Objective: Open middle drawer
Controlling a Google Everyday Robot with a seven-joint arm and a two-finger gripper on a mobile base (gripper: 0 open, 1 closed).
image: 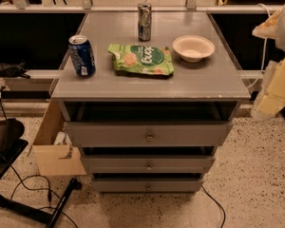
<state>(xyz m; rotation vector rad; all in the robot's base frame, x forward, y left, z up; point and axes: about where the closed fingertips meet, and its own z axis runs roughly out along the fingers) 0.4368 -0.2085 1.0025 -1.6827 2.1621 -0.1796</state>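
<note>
The grey cabinet (pixel 152 82) has three drawers stacked at its front. The middle drawer (pixel 133 165) is the mid-sized grey front with a small round metal knob (pixel 148 166) at its centre. A dark gap shows above its top edge. Above it is the taller, wider top drawer (pixel 114 134), set forward of the cabinet top with a dark opening behind it. Below it is the slimmest bottom drawer (pixel 123 185). My gripper (pixel 278 87) and cream-coloured arm are at the right edge, beside the cabinet's right side and well apart from the drawer fronts and knobs.
On the cabinet top stand a blue can (pixel 81 55), a tall slim can (pixel 144 22), a green snack bag (pixel 141 59) and a white bowl (pixel 193 47). A cardboard box (pixel 57 151) sits on the floor at the left. Cables and a black stand (pixel 33 208) lie front left.
</note>
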